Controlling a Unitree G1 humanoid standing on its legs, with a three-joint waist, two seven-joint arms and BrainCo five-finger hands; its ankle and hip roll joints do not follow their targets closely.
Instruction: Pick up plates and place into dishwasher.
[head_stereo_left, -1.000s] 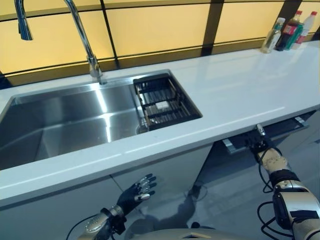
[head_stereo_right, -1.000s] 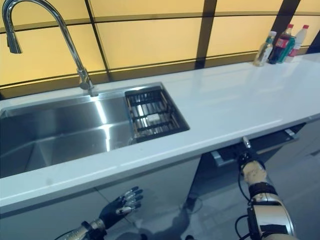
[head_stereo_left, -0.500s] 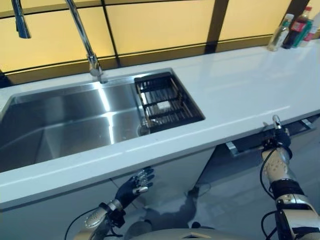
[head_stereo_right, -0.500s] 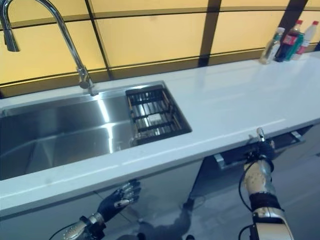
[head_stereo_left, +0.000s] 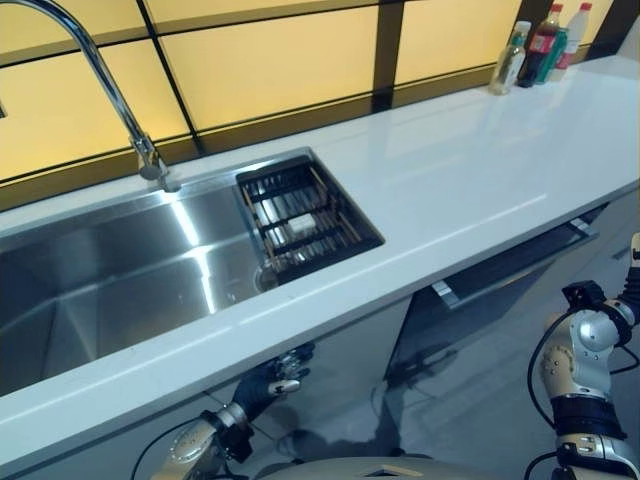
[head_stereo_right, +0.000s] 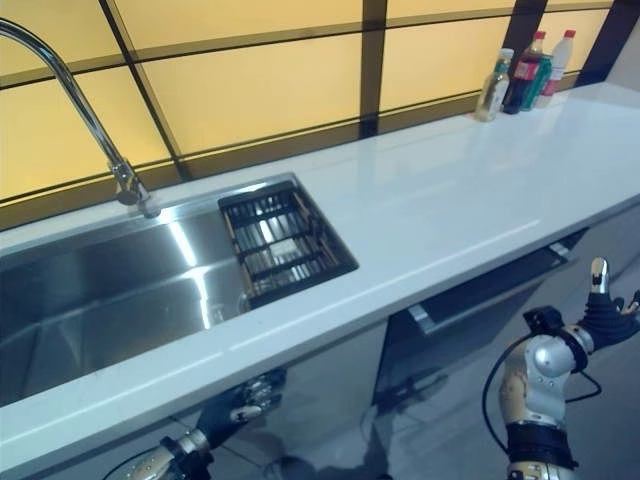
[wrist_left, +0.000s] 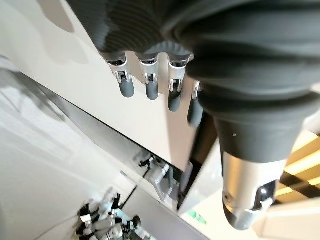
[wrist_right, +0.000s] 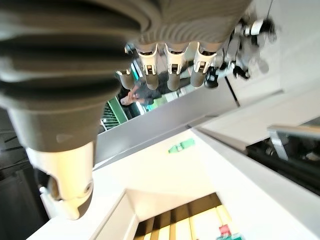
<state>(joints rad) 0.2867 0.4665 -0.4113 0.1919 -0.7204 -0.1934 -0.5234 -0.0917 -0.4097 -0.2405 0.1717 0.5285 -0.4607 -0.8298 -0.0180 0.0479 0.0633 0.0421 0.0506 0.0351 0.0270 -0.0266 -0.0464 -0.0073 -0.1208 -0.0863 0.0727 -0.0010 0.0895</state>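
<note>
Left eye view shows you the white counter running across, with the steel sink set into it and a dark wire rack sitting in the sink's right end; the dishwasher door under the counter edge is ajar at the top, and you can see no plates anywhere. Your left hand hangs below the counter in front of the cabinet, fingers loosely extended and holding nothing. Your right hand sits low at the right, just off the dishwasher's corner, empty with relaxed fingers, and 4 bottles stand at the counter's far right.
</note>
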